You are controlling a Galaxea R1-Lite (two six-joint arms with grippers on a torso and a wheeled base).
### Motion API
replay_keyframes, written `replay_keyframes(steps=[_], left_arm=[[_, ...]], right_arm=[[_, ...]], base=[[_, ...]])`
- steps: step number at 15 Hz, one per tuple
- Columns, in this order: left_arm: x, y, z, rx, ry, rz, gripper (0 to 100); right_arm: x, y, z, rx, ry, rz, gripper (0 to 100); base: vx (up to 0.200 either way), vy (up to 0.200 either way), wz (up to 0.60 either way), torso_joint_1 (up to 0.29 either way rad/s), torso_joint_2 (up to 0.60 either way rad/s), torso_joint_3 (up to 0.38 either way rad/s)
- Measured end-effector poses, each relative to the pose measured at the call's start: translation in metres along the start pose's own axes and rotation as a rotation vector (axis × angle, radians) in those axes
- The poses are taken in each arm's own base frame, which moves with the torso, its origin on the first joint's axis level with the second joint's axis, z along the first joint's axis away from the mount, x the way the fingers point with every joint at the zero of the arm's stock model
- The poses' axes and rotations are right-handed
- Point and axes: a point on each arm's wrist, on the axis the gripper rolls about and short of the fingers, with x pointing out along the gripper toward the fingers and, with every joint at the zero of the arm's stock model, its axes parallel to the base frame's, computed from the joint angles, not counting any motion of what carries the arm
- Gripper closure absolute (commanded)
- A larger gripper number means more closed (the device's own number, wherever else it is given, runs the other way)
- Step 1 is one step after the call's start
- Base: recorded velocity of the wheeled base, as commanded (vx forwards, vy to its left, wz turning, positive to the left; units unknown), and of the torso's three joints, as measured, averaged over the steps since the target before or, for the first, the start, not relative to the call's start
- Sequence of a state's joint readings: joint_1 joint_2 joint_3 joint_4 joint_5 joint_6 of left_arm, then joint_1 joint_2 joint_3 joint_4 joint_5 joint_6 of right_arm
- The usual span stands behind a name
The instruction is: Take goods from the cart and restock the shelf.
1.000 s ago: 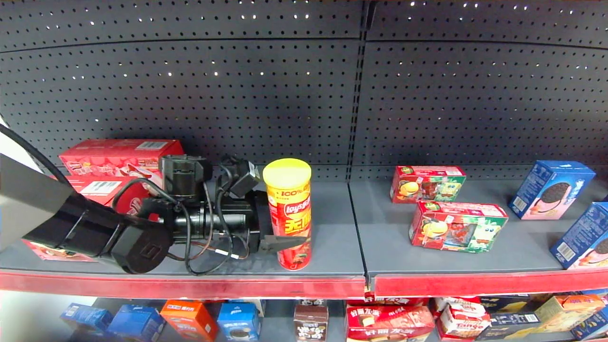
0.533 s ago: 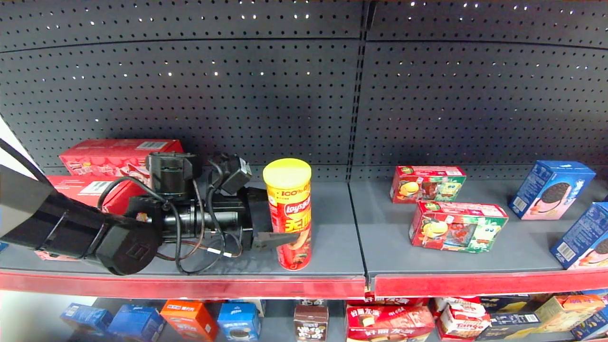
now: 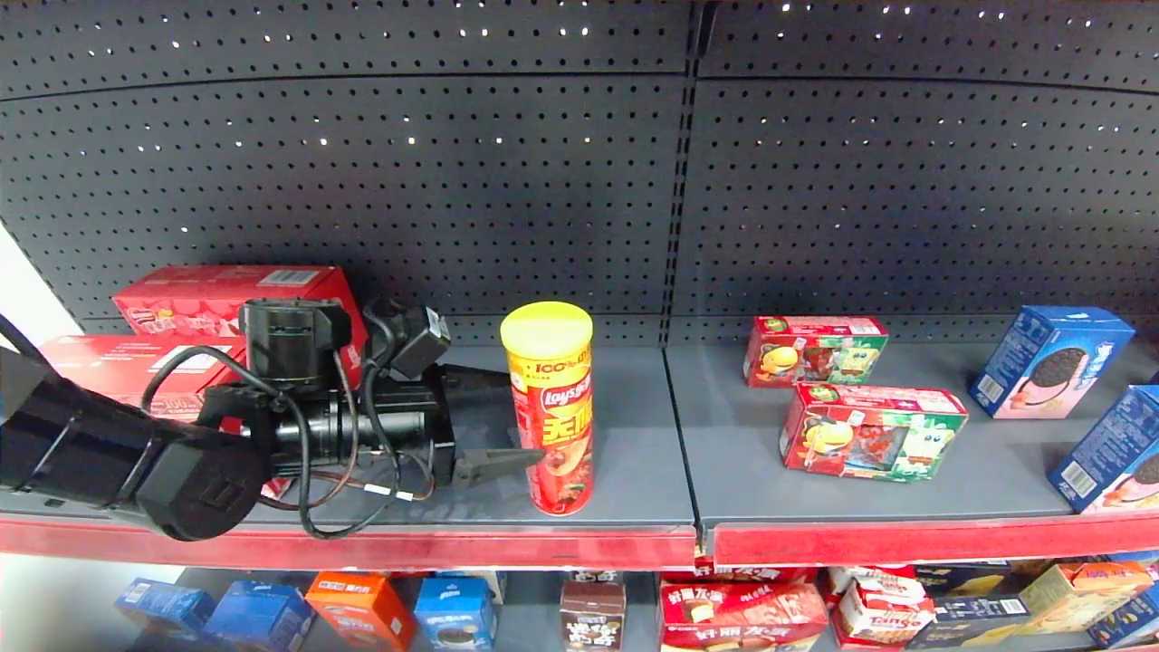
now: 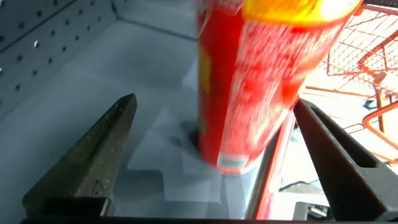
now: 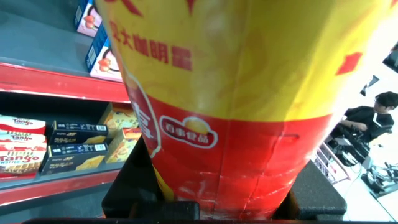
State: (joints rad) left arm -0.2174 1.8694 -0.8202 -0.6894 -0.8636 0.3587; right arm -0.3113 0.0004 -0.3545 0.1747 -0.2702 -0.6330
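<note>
In the head view, a chip can with a yellow lid stands upright on the grey shelf, close to its red front edge. The left hand lies level at the can's left side, released, its two dark fingers spread wide, the nearer one reaching as far as the can's lower half. Red boxes are stacked behind the arm. To the right of the can, well apart, lie two cartoon boxes, with blue biscuit boxes at the far right. More boxed goods line the lower shelf.

In the left wrist view, the can stands between the open fingers, nearer to one of them, with shelf surface showing on both sides of its base. An orange wire cart shows beyond the shelf's edge.

In the right wrist view, the right hand is clenched on a yellow-and-red tube, its dark fingers pressed to either side of the tube's red end. Behind it run a red-edged shelf with blue boxes and a lower shelf of flat packs.
</note>
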Motion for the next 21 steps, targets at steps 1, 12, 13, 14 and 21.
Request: replay_keyframes(steps=[1,12,13,14,21], left_arm=[[-0.006,-0.001,-0.001,-0.006,0.003,0.011,0],[-0.086,-0.035,0.047,-0.086,-0.064,0.408,0],[-0.096,-0.039,0.053,-0.104,-0.089,0.459,0],[-0.107,-0.045,0.059,-0.114,-0.113,0.506,0],[-0.169,-0.112,0.045,-0.207,-0.168,0.789,0]], right_arm=[[0.0,0.0,0.0,0.0,-0.001,0.0,100],[-0.004,-0.006,0.007,0.017,-0.024,-0.023,100],[-0.004,-0.006,0.007,0.019,-0.028,-0.025,100],[-0.005,-0.008,0.009,0.021,-0.033,-0.029,100],[-0.013,-0.017,0.02,0.029,-0.052,-0.056,100]], base=[[0.0,0.0,0.0,0.0,0.0,0.0],[0.0,0.0,0.0,0.0,0.0,0.0],[0.0,0.0,0.0,0.0,0.0,0.0],[0.0,0.0,0.0,0.0,0.0,0.0],[0.0,0.0,0.0,0.0,0.0,0.0]])
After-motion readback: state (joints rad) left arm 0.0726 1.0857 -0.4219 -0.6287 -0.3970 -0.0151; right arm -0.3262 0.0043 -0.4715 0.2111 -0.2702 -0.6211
